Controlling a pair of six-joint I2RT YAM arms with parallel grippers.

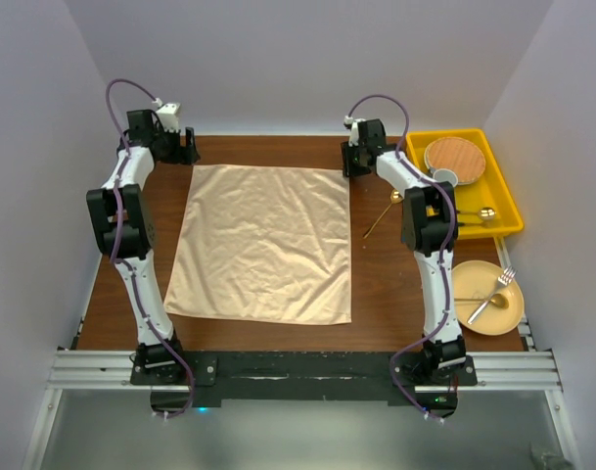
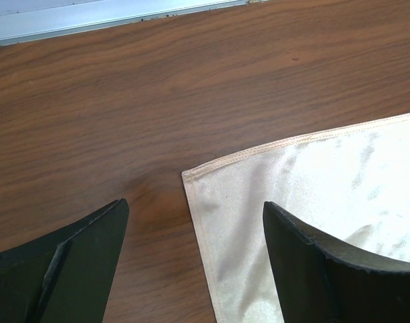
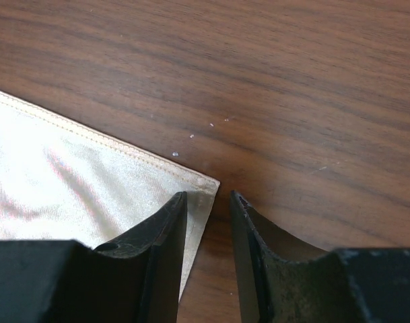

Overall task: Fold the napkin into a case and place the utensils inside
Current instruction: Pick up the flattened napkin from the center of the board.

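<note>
A shiny peach-orange satin napkin (image 1: 263, 245) lies spread open in the middle of the top view, flat on the dark wood-grain table (image 1: 376, 284). It is one layer, roughly square and softly creased. Its stitched hems run nearly parallel to the table's edges, and its lower left corner flares outward a little.

The left gripper (image 1: 185, 147) sits at the napkin's upper left corner. In the left wrist view its black, wedge-shaped fingers stand wide apart and hold nothing (image 2: 194, 208). One is over bare wood and the other over the cloth, with the hemmed corner between them.

The right gripper (image 1: 356, 162) is at the upper right corner, its jaws narrowed to a slim gap (image 3: 208, 198) but not closed. One finger (image 3: 167, 235) overlaps the satin and the other is over wood, just beside the corner's tip. No pinch on the cloth shows.

A slim gold-coloured utensil (image 1: 379, 220) lies on the table right of the napkin, its long axis slanting from upper right to lower left. A silver fork (image 1: 493, 294) rests diagonally on a pale yellow round plate (image 1: 469, 279) at the lower right. In the upper right, a bright yellow rectangular tray (image 1: 503, 211) holds a round wood-toned plate (image 1: 456, 157) and a gold spoon (image 1: 483, 212).
</note>
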